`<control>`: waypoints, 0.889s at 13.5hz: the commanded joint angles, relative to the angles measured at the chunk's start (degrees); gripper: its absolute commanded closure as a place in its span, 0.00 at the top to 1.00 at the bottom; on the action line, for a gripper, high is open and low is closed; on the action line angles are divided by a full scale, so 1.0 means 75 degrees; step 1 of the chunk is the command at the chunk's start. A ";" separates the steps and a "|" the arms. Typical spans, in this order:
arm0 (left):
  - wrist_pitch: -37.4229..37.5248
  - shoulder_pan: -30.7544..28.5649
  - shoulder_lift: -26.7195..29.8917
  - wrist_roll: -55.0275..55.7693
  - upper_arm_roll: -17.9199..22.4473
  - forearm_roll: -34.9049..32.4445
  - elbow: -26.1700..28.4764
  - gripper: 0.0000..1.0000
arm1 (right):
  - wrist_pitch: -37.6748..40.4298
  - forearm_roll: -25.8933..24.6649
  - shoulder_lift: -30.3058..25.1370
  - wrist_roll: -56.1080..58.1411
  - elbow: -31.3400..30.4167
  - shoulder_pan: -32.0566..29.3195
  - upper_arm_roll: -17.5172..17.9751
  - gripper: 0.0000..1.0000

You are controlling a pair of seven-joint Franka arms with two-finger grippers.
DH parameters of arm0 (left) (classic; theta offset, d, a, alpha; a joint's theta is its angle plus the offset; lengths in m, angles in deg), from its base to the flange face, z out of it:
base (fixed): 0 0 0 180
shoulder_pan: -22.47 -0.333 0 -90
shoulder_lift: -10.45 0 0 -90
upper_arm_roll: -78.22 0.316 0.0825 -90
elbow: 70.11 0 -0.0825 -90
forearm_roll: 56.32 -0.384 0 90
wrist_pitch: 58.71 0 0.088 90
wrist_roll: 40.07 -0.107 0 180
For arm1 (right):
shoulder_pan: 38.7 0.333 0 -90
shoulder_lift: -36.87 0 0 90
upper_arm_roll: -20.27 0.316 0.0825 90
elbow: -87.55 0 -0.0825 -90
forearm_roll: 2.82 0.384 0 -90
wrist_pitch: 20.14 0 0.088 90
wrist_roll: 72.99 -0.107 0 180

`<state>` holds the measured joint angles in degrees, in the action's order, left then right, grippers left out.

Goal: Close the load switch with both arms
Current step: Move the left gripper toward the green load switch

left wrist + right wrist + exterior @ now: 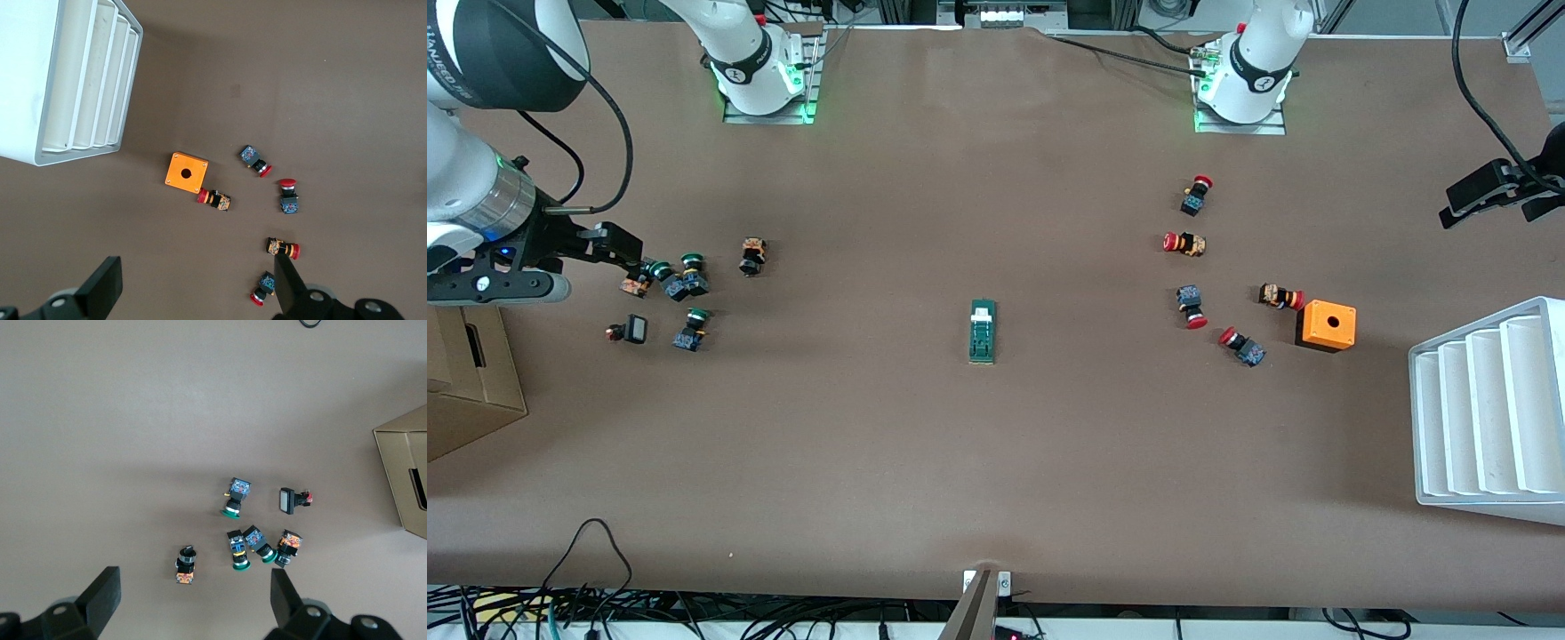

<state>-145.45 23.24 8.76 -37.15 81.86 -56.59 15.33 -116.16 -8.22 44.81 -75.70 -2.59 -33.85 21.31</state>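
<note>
The load switch [983, 331] is a narrow dark-green block with a white piece at the end farther from the front camera. It lies alone at the table's middle and shows in neither wrist view. My right gripper [627, 253] hangs open and empty over a cluster of green-capped buttons at the right arm's end; its wrist view shows the wide gap of the right gripper [193, 597]. My left gripper [1463, 209] hangs open and empty over the left arm's end, above the red-capped buttons; its wrist view shows the same open left gripper [197, 290]. Both are well apart from the switch.
Several green-capped buttons [680, 280] lie at the right arm's end, beside a cardboard box [471, 382]. Several red-capped buttons [1190, 304], an orange box with a hole [1326, 325] and a white slotted rack [1489, 409] are at the left arm's end.
</note>
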 commanded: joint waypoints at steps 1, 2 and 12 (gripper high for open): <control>-0.0014 0.0004 0.0026 -0.0191 0.0006 -0.0152 -0.0059 1.00 | 0.0065 -0.0030 0.0042 0.0080 0.0135 -0.0002 0.0014 0.99; -0.0014 0.0004 0.0026 -0.0191 0.0006 -0.0152 -0.0059 1.00 | 0.0065 -0.0041 0.0042 0.0091 0.0135 -0.0002 0.0014 0.99; -0.1616 0.0414 -0.0571 0.0275 -0.0765 0.0165 0.0327 1.00 | 0.0065 -0.0030 0.0054 0.0150 0.0193 -0.0049 -0.0009 0.99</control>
<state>-154.14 25.98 5.67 -36.71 78.56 -55.90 16.63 -116.18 -8.22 44.82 -75.45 -2.57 -33.94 21.22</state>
